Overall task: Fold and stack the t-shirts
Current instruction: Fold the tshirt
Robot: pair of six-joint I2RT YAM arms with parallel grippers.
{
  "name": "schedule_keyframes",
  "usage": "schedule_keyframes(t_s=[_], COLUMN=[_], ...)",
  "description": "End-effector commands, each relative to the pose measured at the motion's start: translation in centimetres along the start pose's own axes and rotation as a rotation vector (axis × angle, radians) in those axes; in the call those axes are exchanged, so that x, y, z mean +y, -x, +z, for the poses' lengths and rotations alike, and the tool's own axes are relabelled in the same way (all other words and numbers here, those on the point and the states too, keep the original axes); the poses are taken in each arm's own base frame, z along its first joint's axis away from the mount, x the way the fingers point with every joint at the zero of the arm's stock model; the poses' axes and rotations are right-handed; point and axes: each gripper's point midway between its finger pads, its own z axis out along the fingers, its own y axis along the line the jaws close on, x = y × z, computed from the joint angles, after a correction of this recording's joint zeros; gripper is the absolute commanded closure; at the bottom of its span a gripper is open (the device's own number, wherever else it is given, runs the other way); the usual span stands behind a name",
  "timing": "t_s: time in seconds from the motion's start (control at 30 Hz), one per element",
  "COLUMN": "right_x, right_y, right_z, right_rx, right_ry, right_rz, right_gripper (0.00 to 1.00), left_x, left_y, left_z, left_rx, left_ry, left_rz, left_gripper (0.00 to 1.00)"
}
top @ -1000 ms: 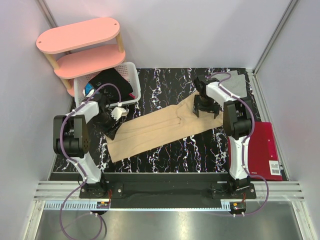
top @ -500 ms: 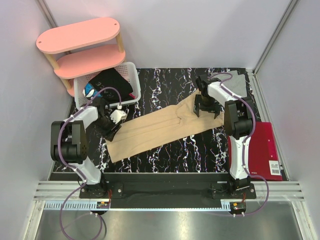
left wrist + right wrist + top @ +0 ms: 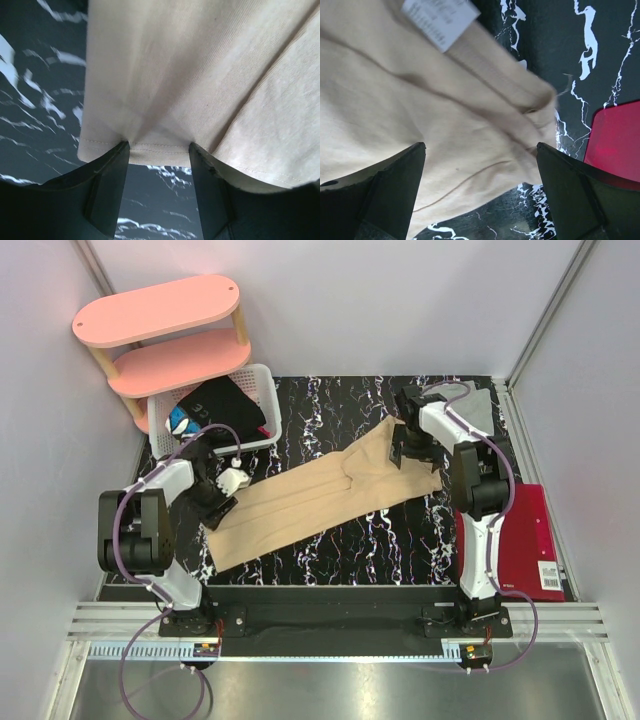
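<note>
Neither hand grips the tan shirt — left hand part open at hem, right hand fully open.

The tan-beige t-shirt lies folded into a long band, running diagonally across the black marbled worktop from near left to far right. Its hemmed left end lies under the left gripper's parted fingers and its right end shows a white label. The light grey t-shirt lies at the far right corner.
</note>
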Motion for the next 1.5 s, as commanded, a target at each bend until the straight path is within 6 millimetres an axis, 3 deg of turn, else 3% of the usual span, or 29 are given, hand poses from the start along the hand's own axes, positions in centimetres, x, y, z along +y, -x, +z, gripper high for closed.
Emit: schedule_keyframes(t_s=[0.0, 0.13, 0.23, 0.33, 0.5, 0.6, 0.77, 0.93, 1.03, 1.2, 1.37, 1.43, 1.47], right_x=[2.3, 5.4, 6.6, 7.6, 5.9, 4.5, 3.7, 3.5, 3.7, 4.8, 6.9, 7.3, 7.9], right_y=[2.5, 1.2, -0.4, -2.6, -5.1, -5.9, -6.4, -7.2, -7.0, -4.5, -0.1, 0.8, 2.3], right_z=[-5.9, -7.6, -6.6, -5.1, -2.8, -2.2, -2.4, -0.5, 1.6, 3.9, 3.4, 3.9, 3.2], right_rx=[-0.128, -0.113, -0.066, -0.009, 0.040, 0.035, 0.017, 0.052, 0.092, 0.102, 0.021, 0.020, -0.011], right_ry=[0.153, 0.247, 0.248, 0.233, 0.138, 0.080, 0.066, 0.036, 0.034, 0.062, 0.126, 0.142, 0.167], right_rz=[0.027, 0.005, -0.024, -0.062, -0.069, -0.050, -0.033, -0.043, -0.042, -0.034, -0.060, -0.062, -0.059], right_gripper=[0.00, 0.00, 0.00, 0.00, 0.00, 0.00, 0.00, 0.00, 0.00, 0.00, 0.00, 0.00, 0.00], left_x=[-1.9, -1.6, -2.5, -3.2, -3.4, -2.6, 0.1, 1.3, 1.4, 0.5, -1.4, -2.4, -2.8], left_y=[-3.1, 0.1, 1.8, 2.3, 2.4, 3.1, 4.2, 3.4, 2.4, 1.2, 1.2, 1.5, 1.5], left_z=[-1.4, -5.0, -6.8, -7.2, -6.7, -6.2, -3.7, -1.2, -0.3, 0.4, 0.2, 0.1, 0.1], left_rx=[0.108, -0.022, -0.079, -0.083, -0.072, -0.075, -0.014, 0.077, 0.120, 0.161, 0.165, 0.166, 0.166], left_ry=[-0.055, -0.047, -0.082, -0.086, -0.104, -0.097, -0.058, -0.063, -0.041, -0.014, -0.009, -0.009, -0.010], left_rz=[-0.024, -0.024, -0.021, -0.001, 0.007, 0.007, 0.014, -0.005, 0.002, 0.009, 0.020, 0.040, 0.040], left_gripper=[0.43, 0.42, 0.41, 0.41, 0.42, 0.42, 0.42, 0.44, 0.44, 0.43, 0.37, 0.36, 0.35])
